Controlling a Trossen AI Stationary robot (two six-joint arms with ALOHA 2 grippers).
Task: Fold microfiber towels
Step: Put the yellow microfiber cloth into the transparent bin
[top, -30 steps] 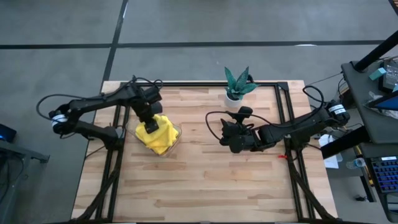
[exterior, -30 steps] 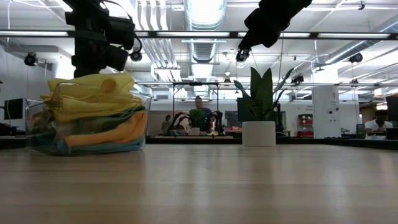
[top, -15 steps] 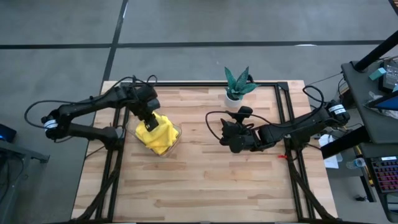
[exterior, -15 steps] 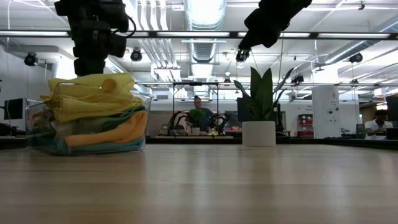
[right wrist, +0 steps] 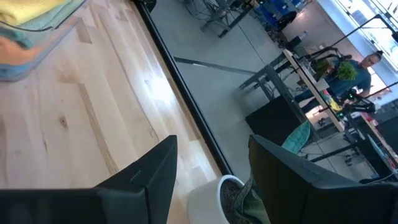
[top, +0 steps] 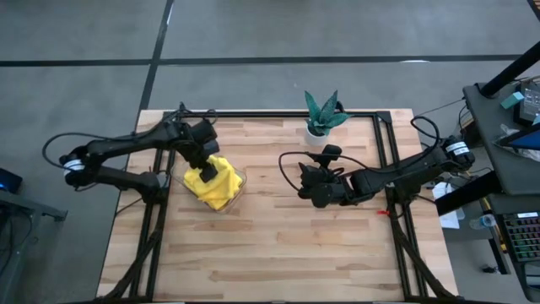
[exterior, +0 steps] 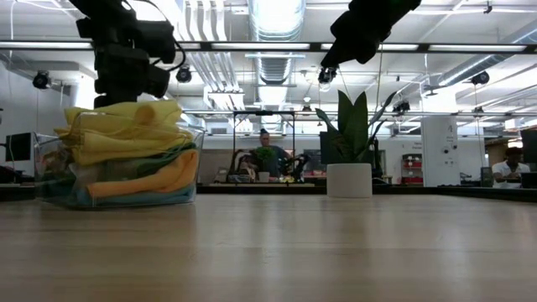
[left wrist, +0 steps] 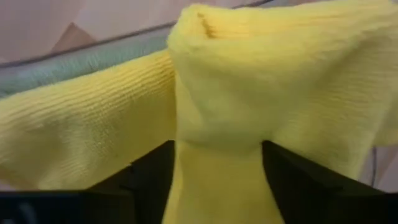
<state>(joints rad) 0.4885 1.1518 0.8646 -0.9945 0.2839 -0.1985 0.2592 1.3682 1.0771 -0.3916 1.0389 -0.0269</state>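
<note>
Left claw [left wrist: 217, 180] shifted back over pile since half-second ago, fingers spread astride top yellow towel [top: 211, 180] fold, nothing clamped; your right claw [right wrist: 208, 171] waits open mid-table

You have a clear plastic tray [exterior: 50, 172] on the left of the wooden table [top: 278, 236]. At the far edge, right of centre, stands a teal-leaved plant [top: 323, 110] in a white pot [exterior: 349, 179]. A person [exterior: 265, 151] sits in the room beyond the table.
</note>
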